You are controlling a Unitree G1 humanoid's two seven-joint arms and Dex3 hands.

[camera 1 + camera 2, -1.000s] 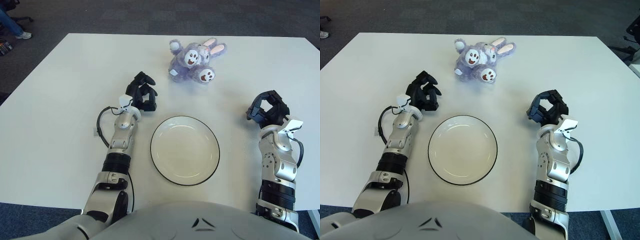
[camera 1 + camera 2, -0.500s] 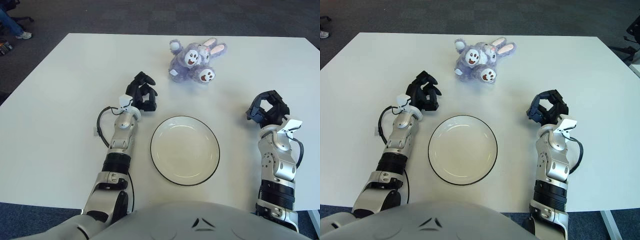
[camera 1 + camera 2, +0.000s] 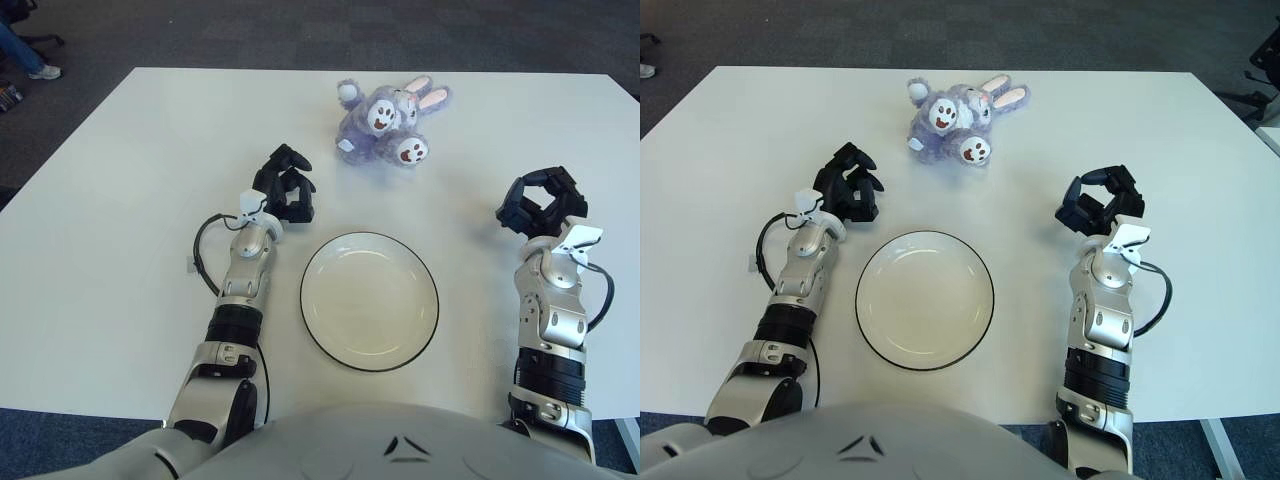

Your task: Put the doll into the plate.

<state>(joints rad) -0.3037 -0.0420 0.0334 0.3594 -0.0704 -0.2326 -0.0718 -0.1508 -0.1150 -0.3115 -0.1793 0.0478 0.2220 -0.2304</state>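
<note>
While the left eye view shows the purple plush bunny doll point(image 3: 390, 122) lying on its back at the far side of the white table point(image 3: 120, 200), well apart from the black-rimmed white plate point(image 3: 369, 300) nearer the robot, the left hand point(image 3: 284, 194) hovers just left of the plate's far rim with its fingers point(image 3: 292, 158) loosely curled and holding nothing. Seen from the right eye view, the right hand point(image 3: 1100, 203) is raised to the right of the plate point(image 3: 924, 300), its fingers point(image 3: 1118, 176) curled and empty, with the doll point(image 3: 958, 122) beyond it to the left.
</note>
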